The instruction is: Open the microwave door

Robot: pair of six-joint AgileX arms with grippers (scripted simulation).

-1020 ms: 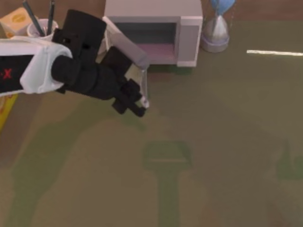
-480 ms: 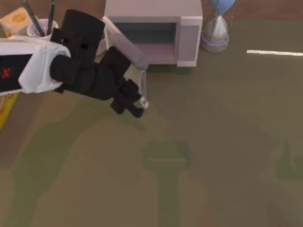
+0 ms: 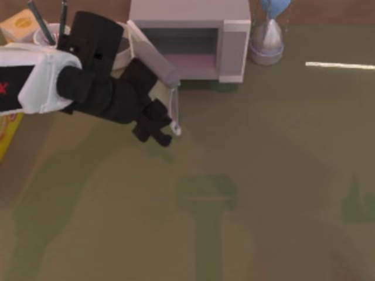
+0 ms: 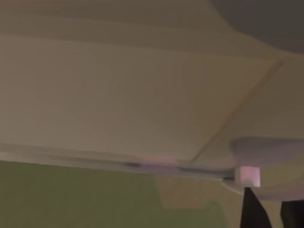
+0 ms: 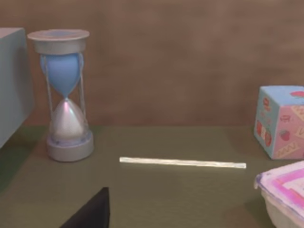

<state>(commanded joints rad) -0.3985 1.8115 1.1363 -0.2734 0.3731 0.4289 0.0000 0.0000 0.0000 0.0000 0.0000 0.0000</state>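
swung further leftward, microwave door [image 3: 157,65] held by left gripper [image 3: 167,130].

L arm [image 3: 88,88] hides part of microwave door [image 3: 153,58] outer face.

A pale door panel [image 4: 118,95], perhaps the microwave door, fills the view above green table [image 4: 71,199].
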